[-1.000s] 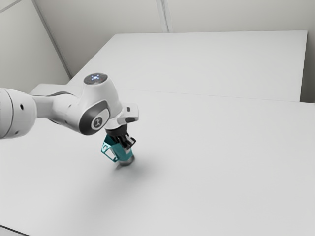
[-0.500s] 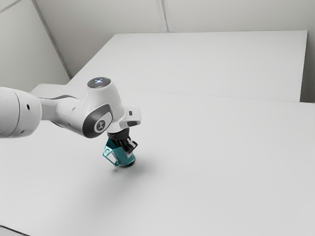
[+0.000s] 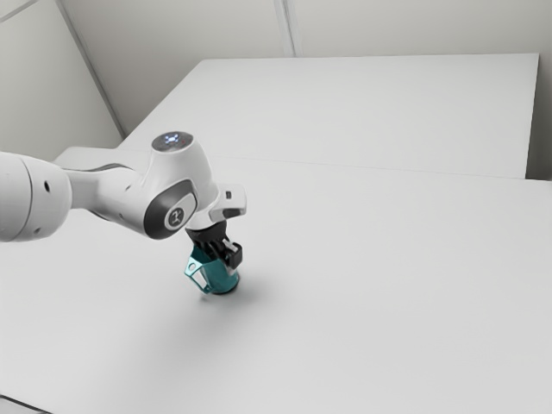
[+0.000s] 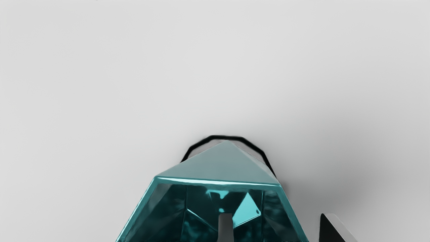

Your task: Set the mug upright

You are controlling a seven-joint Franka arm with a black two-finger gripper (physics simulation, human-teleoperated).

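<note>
The black gripper (image 3: 222, 257) is at the top of the teal faceted mug (image 3: 219, 276) in the exterior view. The mug stands base down on the table, near upright; any slight tilt is hard to judge. Its handle (image 3: 198, 278) points to the exterior view's left. In the wrist view the gripper (image 4: 276, 223) is open: one finger (image 4: 225, 228) reaches inside the mug (image 4: 218, 164), the other (image 4: 336, 230) is outside, apart from the wall. The mug's dark base edge shows beyond its rim; its lower part and handle are hidden there.
A pale table (image 3: 379, 285) surrounds the mug, with another white surface (image 3: 362, 112) behind it. Pale walls (image 3: 397, 26) rise beyond. A dark line (image 3: 24, 404) crosses the near left corner of the exterior view.
The mug has turned from a clear tilt to nearly upright, its base now lower and flatter on the table. My hand has shifted slightly toward the exterior view's right.
</note>
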